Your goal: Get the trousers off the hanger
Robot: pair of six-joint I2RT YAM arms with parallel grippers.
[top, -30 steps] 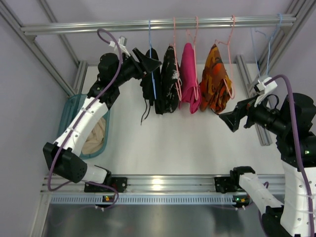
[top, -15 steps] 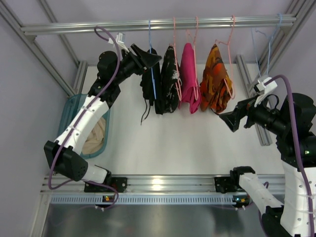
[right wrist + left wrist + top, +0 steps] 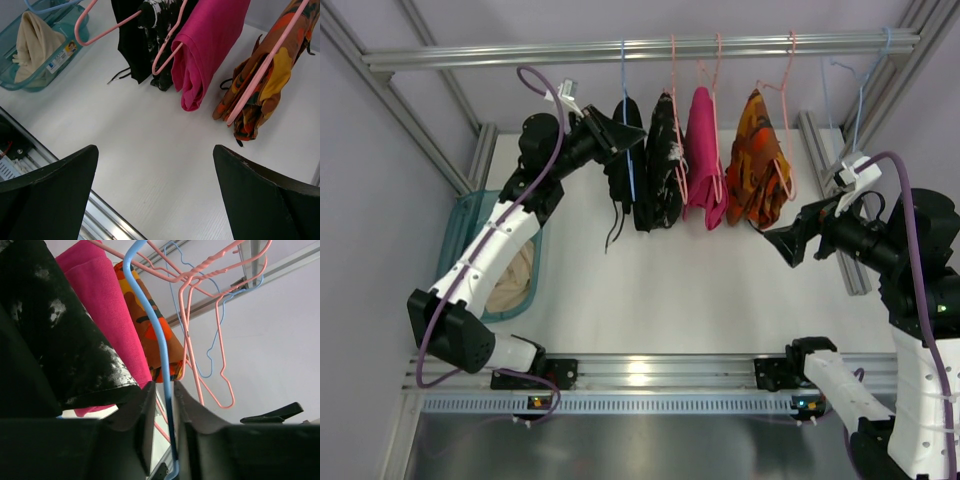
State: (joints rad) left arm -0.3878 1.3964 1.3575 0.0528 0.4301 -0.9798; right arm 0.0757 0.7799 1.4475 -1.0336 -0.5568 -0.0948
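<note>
Low and to the left of the left fingers sits one teal basket (image 3: pixel 75 22) holding a cream cloth (image 3: pixel 31 32). It has a single white-and-blue sticker (image 3: pixel 61 55) on its wall, and the print is too small to read. No other writing shows anywhere.

The left gripper (image 3: pixel 165 390) is up under the rail (image 3: pixel 620 48). Its fingers are pinched in from both sides on the wire of the hanger (image 3: pixel 159 340), the one blue hanger that carries anything. The trousers (image 3: pixel 618 175) hang from it directly beneath those fingers, with drawstrings dangling.

Four garments hang in all. To the right of the left fingers come a speckled black garment (image 3: pixel 663 160), a pink cloth (image 3: pixel 703 160) and an orange patterned cloth (image 3: pixel 760 165). Each is on its own pink hanger (image 3: pixel 102 30), three pink ones altogether.

The orange cloth hangs just above and to the left of the right gripper (image 3: pixel 155 190). That gripper's fingers are spread wide over the white table (image 3: pixel 700 290) with nothing between them.
</note>
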